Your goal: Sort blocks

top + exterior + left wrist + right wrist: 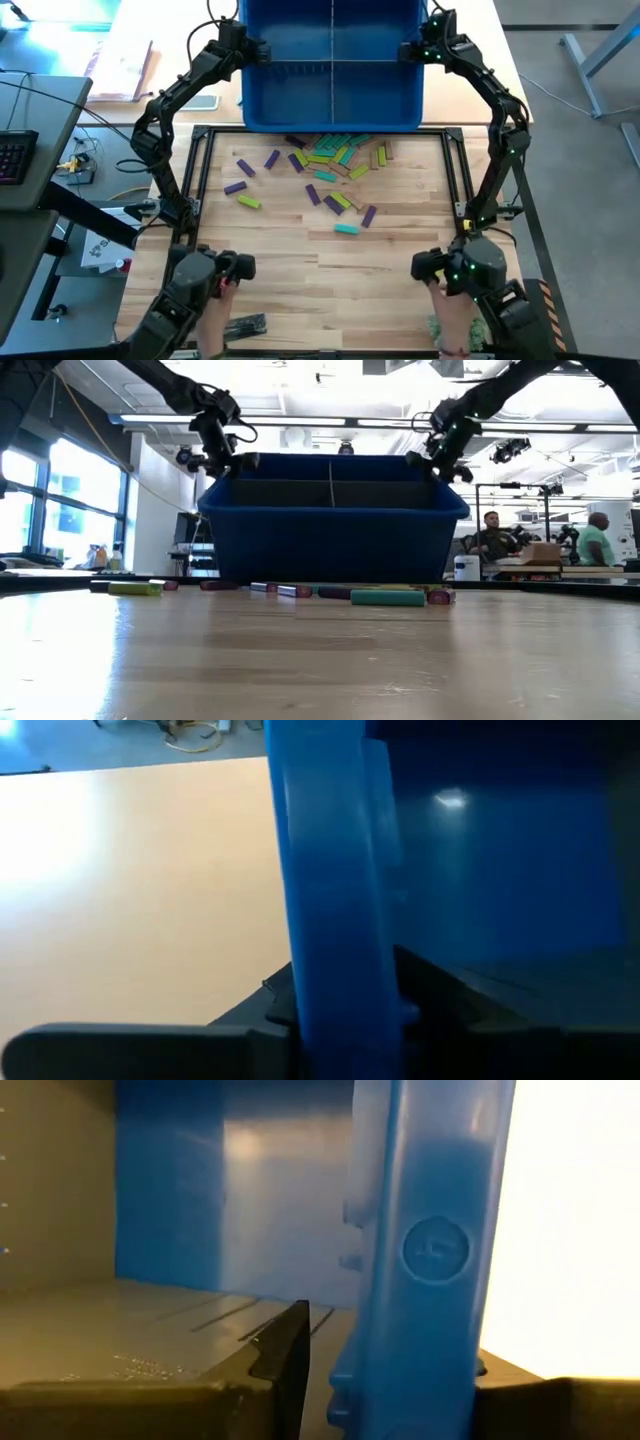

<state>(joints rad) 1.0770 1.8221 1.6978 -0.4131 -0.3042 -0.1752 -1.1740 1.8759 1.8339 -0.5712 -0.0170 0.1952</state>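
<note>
Both hands, left hand and right hand, straddle the blue bin's side walls, fingers parted, likely steadying it behind the blocks.

the blue bin is looking like smooth, slightly glossy moulded plastic. the table is showing pale planked wood with a soft sheen. the blocks are appearing matt painted.

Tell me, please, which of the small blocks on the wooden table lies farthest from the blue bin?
The teal rectangular block, lying alone below the scattered pile; every purple, lime and tan block sits closer to the large blue plastic bin.
</note>
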